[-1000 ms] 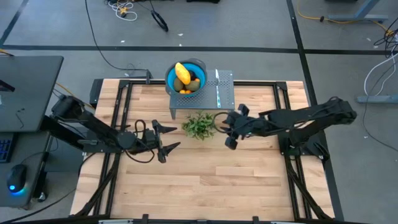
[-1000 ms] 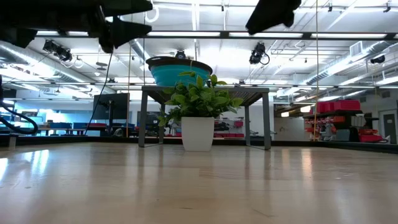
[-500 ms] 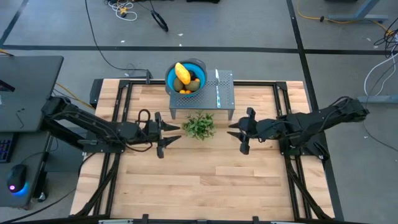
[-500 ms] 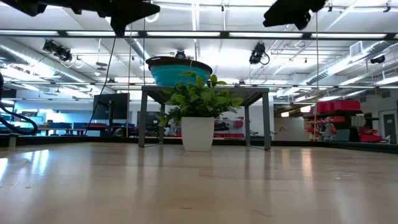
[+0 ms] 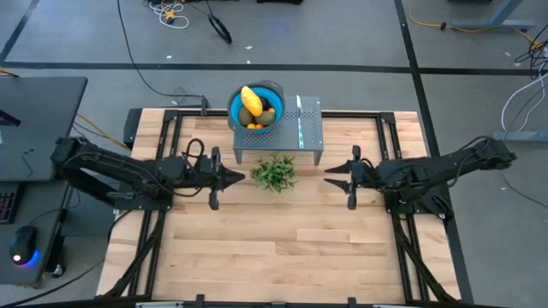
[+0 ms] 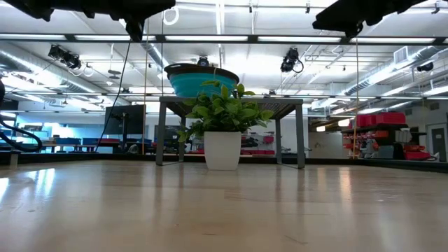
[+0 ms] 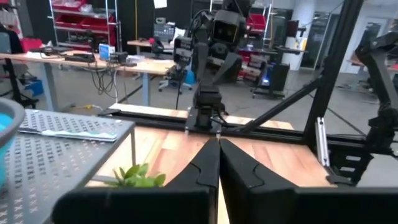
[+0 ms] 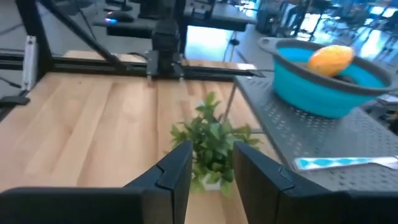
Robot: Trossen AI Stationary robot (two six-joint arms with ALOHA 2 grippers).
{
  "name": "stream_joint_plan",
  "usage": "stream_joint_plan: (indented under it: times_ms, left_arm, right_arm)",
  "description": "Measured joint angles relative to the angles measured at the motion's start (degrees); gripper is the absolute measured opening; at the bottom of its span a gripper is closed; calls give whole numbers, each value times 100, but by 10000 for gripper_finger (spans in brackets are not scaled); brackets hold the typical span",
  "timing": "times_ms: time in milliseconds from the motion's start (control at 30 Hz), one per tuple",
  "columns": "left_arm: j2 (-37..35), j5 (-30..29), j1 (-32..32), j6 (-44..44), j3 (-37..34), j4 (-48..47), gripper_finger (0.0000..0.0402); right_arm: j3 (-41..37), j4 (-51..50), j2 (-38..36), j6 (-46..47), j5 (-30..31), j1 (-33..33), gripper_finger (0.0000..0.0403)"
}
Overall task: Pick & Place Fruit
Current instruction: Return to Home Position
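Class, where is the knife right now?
High view: the knife lies on the grey shelf, just right of the blue strainer bowl, behind the plant.

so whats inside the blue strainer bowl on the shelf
In the blue strainer bowl, a yellow mango lies on top, with olive-green kiwis and small orange fruit beside it. Anything beneath the mango is covered.

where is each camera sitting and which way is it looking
High: above, looking straight down on the table; both arms, left end effector and right end effector.
Low: at table-top height, level toward the plant and shelf; arm undersides at top.
Left wrist: on left arm, facing the right arm; own shut fingers.
Right wrist: on right arm, facing plant and blue bowl; own open fingers.
Shared: all four show the plant.
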Motion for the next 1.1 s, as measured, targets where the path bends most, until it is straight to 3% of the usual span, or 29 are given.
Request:
stream_joint_plan:
  times_ms: [267, 467, 567, 733, 933, 1100]
  left_arm:
    - [-240, 87, 132, 150, -2, -433, 6]
    - [-1170, 133, 271, 175, -355, -776, 5]
    - [-1734, 138, 268, 181, -747, -767, 6]
    - [-2509, 137, 271, 197, -1389, -719, 5]
    - [-3338, 105, 275, 378, -2042, -717, 5]
    - [-3934, 171, 284, 355, -2512, -671, 7]
  right_arm:
    - [-7, -208, -734, 21, 7, -11, 98]
    - [-540, -218, -1492, 44, -21, -11, 32]
    - [-898, -92, -1835, 88, -344, -11, 13]
    - [-1470, 399, -2316, -7, -1058, -11, 10]
    - [-2138, 706, -2748, 4, -1062, -164, 9]
    - [-2601, 879, -3024, 208, -1560, -436, 9]
